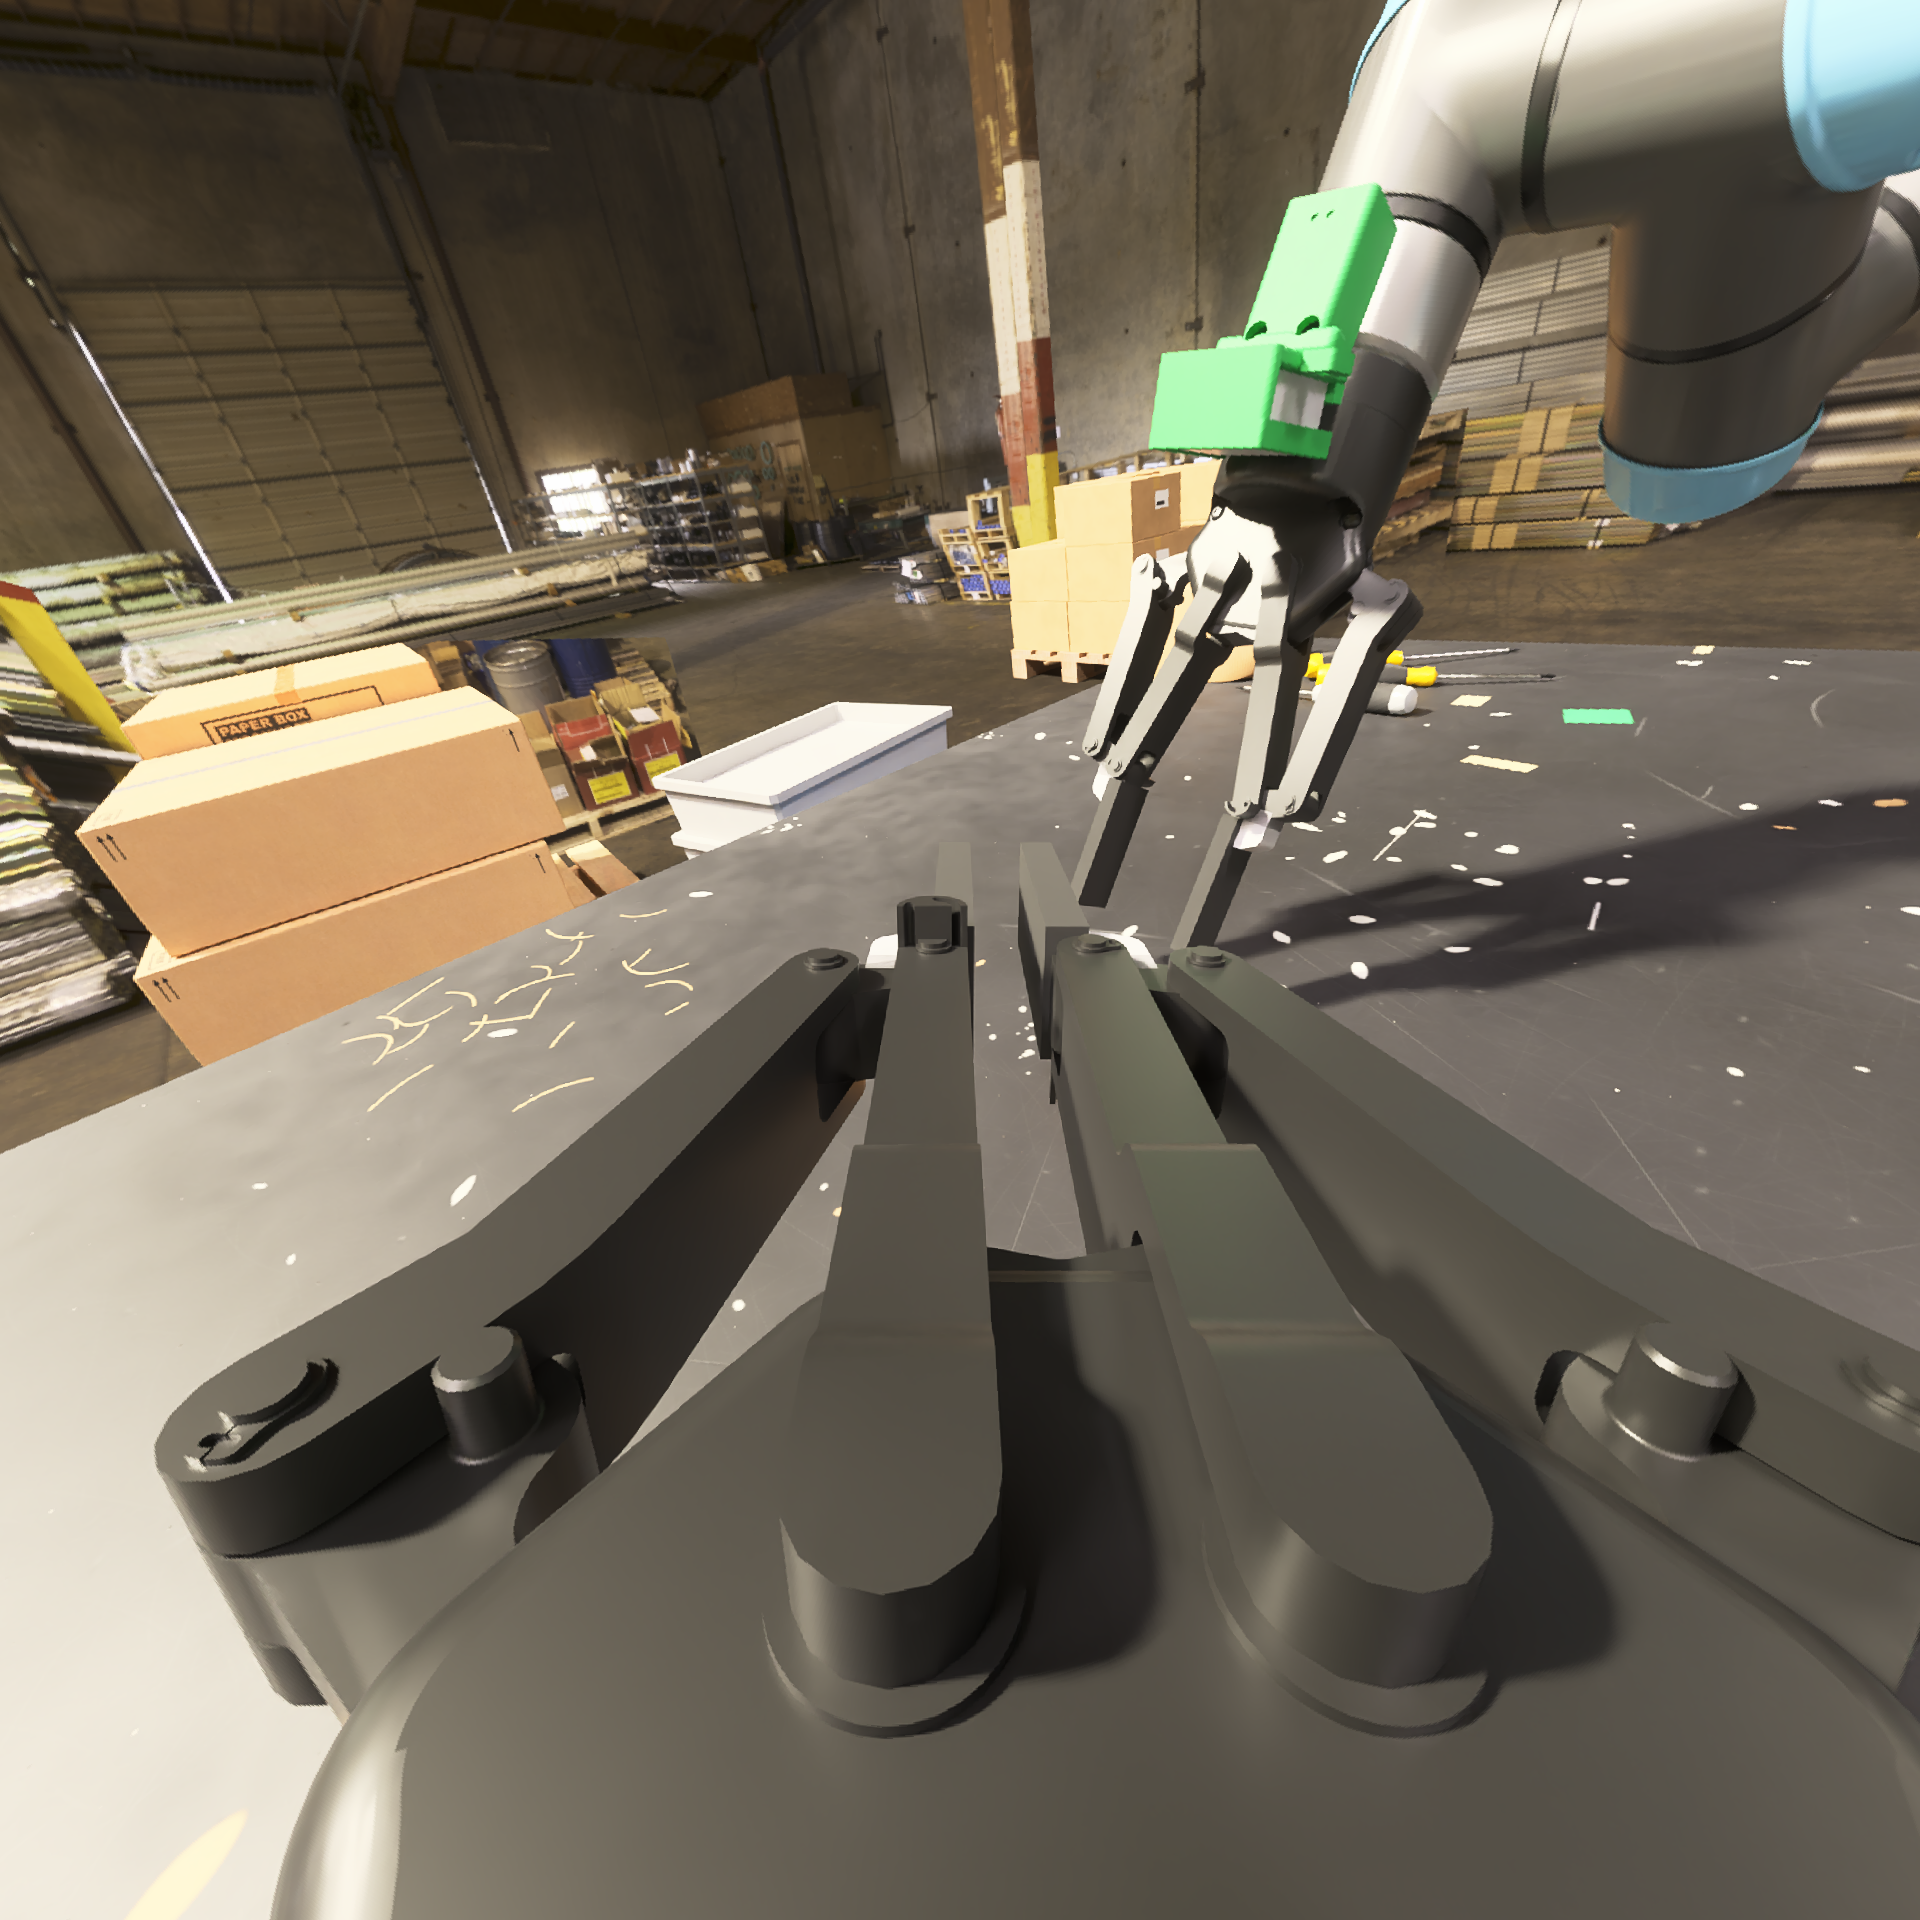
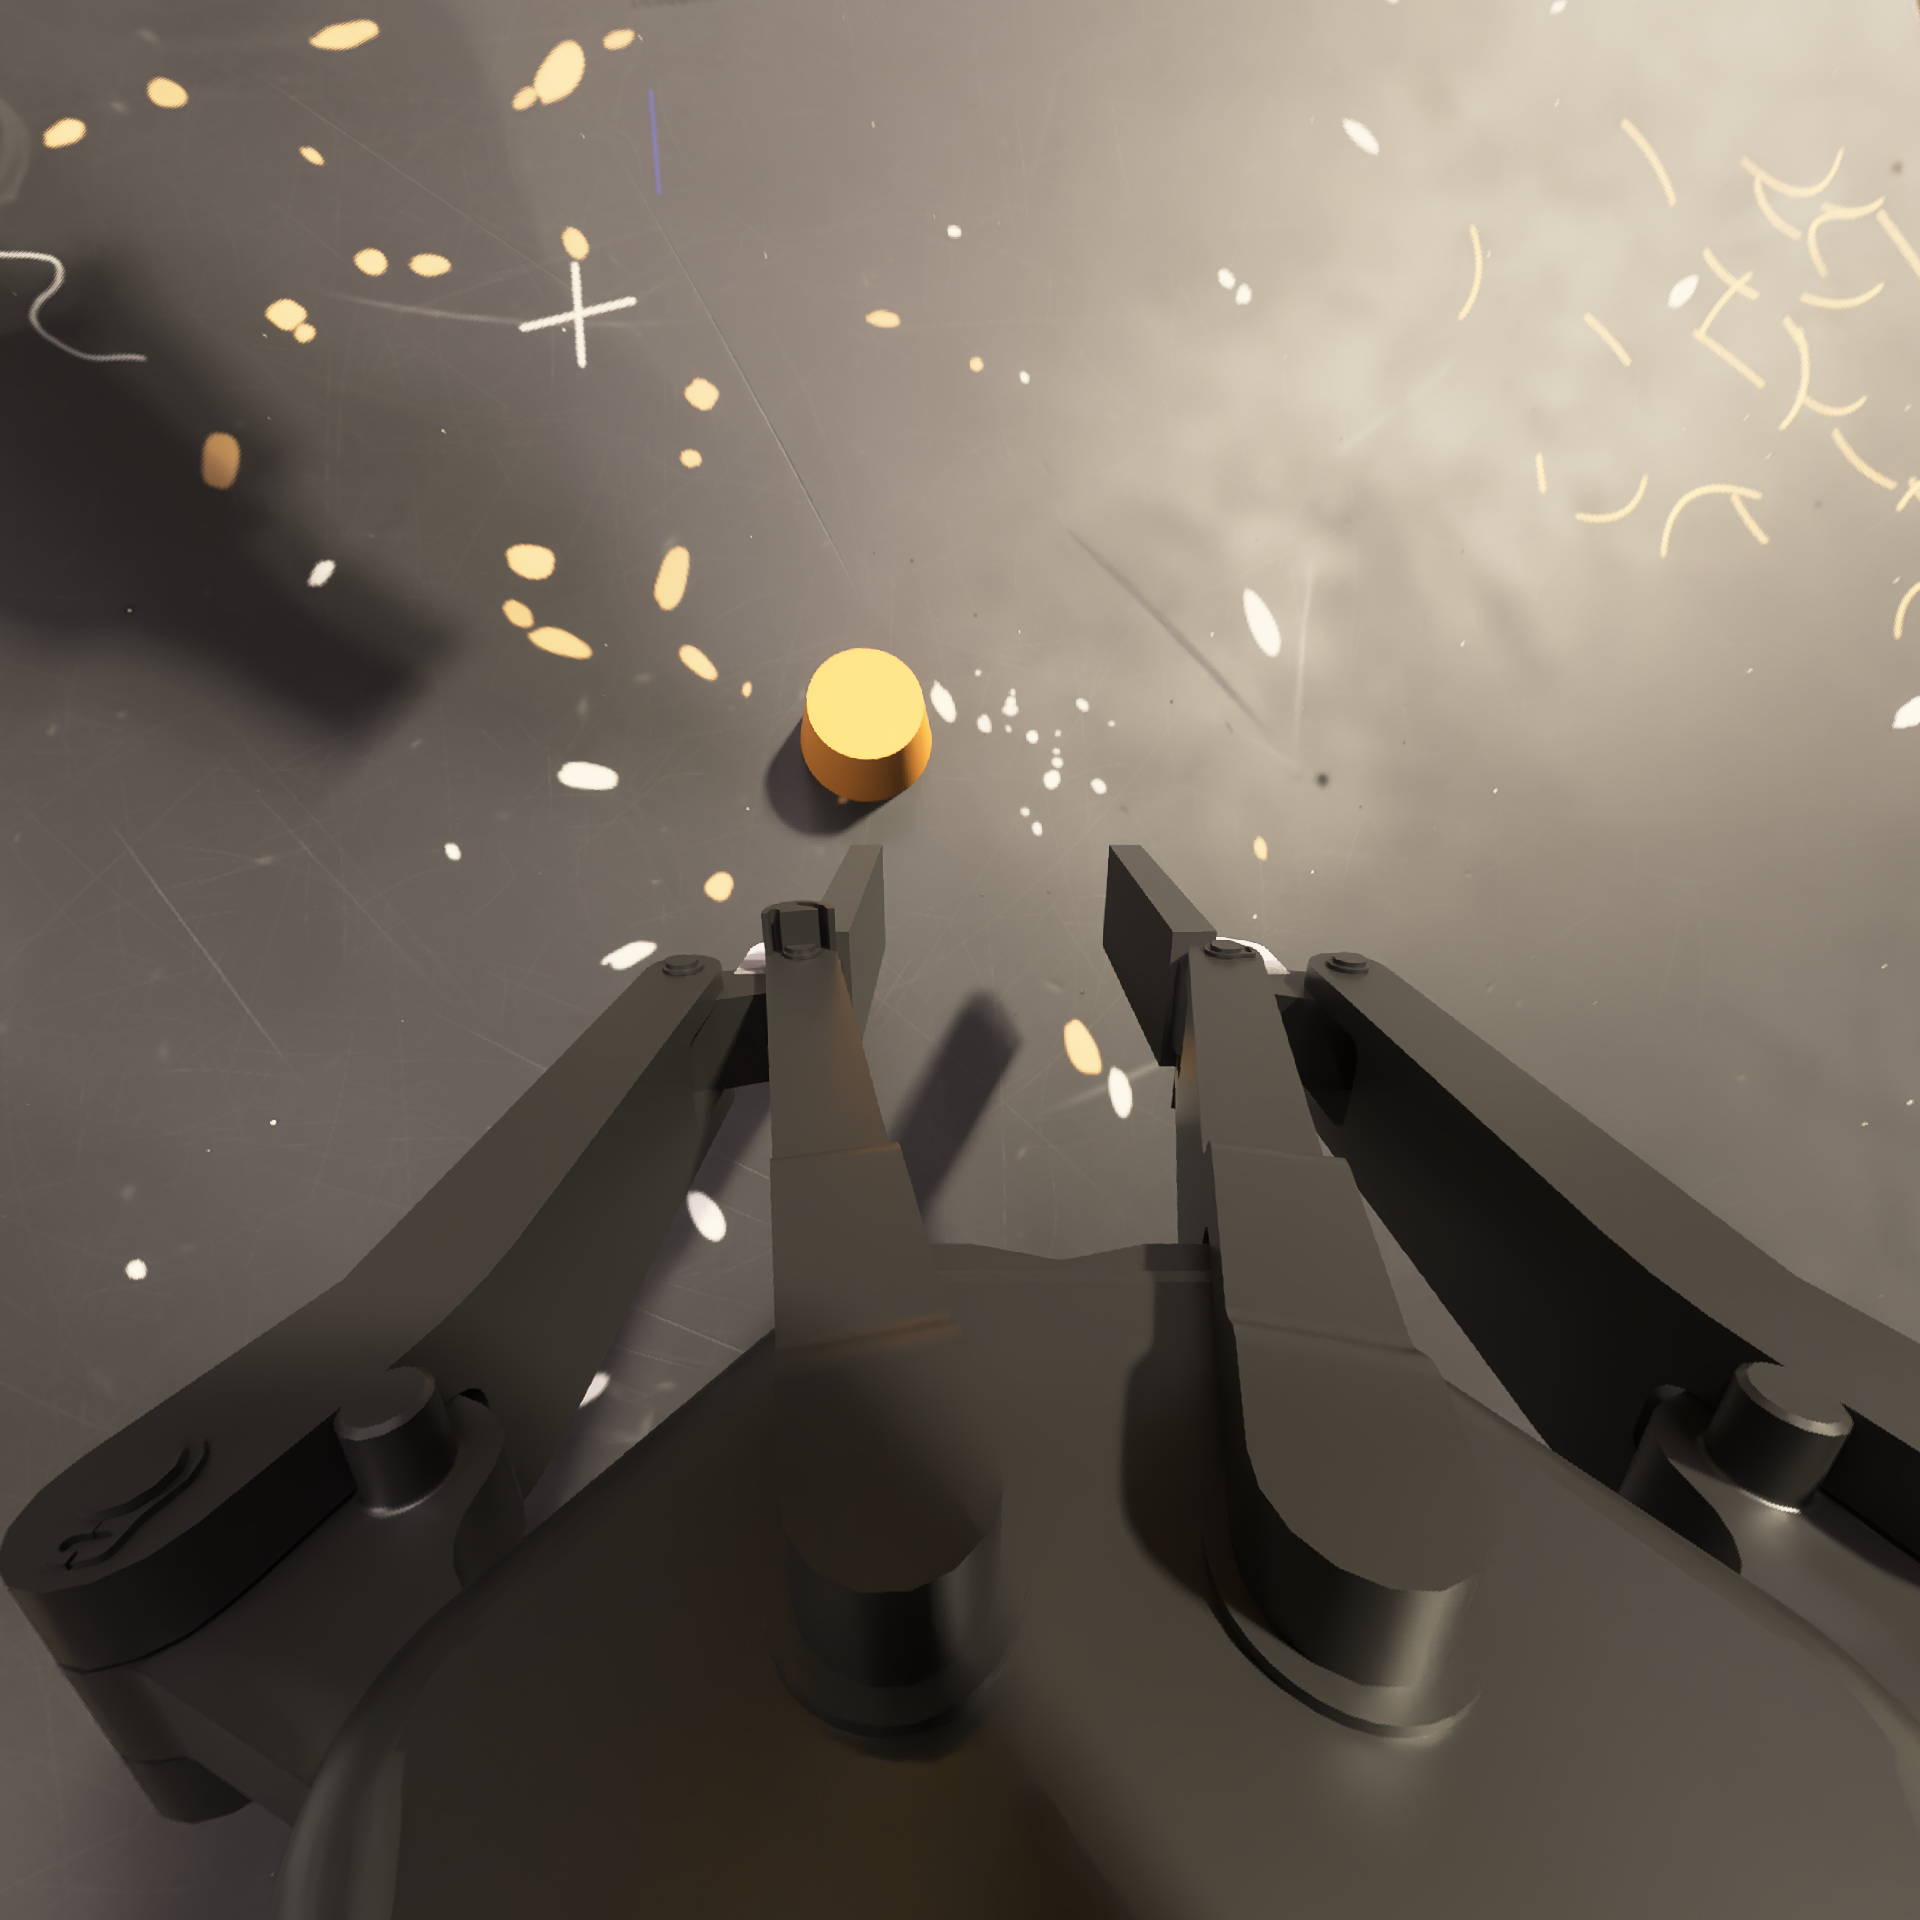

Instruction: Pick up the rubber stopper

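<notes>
The rubber stopper (image 2: pixel 865 727) is a small orange-yellow tapered plug standing upright on the dark grey table (image 2: pixel 1351 727). My right gripper (image 2: pixel 992 883) is open and empty, low over the table. The stopper stands just beyond its tips, in line with the left finger (image 2: pixel 857 904) rather than the gap. In the left wrist view the right gripper (image 1: pixel 1148 914) points steeply down at the table, and the stopper does not show there. My left gripper (image 1: pixel 997 868) hangs above the table with its fingers drawn together and nothing between them.
A white tray (image 1: pixel 821 758) sits at the table's far edge. Yellow-handled screwdrivers (image 1: pixel 1392 675) and a small green piece (image 1: pixel 1597 716) lie far back on the right. Stacked cardboard boxes (image 1: pixel 312 810) stand off the table's left side. Paint specks and chalk marks cover the table top.
</notes>
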`<state>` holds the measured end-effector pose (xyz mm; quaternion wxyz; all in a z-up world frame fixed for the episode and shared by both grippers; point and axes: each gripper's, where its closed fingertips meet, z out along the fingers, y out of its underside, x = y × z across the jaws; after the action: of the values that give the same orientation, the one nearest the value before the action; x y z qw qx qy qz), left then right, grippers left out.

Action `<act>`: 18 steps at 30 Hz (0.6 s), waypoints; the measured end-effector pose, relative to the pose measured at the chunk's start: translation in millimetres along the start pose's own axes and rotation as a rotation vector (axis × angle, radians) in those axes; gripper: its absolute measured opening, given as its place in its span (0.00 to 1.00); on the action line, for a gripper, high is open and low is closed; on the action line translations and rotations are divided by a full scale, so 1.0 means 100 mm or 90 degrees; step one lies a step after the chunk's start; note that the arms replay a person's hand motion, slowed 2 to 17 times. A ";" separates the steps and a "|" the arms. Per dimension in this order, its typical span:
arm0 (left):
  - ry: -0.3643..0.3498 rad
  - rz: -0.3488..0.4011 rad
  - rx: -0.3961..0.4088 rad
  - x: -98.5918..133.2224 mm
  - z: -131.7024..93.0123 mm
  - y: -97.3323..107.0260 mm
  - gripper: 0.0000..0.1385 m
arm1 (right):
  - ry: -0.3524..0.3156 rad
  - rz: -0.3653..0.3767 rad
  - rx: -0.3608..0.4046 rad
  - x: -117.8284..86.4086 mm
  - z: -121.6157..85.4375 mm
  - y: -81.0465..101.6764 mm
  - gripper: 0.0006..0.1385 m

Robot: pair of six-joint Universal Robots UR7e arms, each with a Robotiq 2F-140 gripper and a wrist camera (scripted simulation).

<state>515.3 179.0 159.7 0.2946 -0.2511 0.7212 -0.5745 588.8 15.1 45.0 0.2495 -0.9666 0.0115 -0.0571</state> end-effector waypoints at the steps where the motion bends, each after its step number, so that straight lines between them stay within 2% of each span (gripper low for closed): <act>1: 0.001 -0.001 0.000 0.00 0.00 0.01 0.09 | -0.002 0.004 -0.005 0.00 0.02 0.02 0.41; 11: 0.004 -0.002 -0.002 0.02 0.03 0.05 0.09 | -0.021 0.022 -0.055 -0.01 0.19 0.17 0.41; 18: 0.003 -0.002 -0.002 0.02 0.03 0.06 0.09 | -0.025 0.039 -0.069 -0.01 0.22 0.18 0.29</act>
<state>515.7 176.3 153.2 0.2918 -0.2515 0.7223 -0.5743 590.9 10.3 17.0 0.1987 -0.9788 0.0395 -0.0298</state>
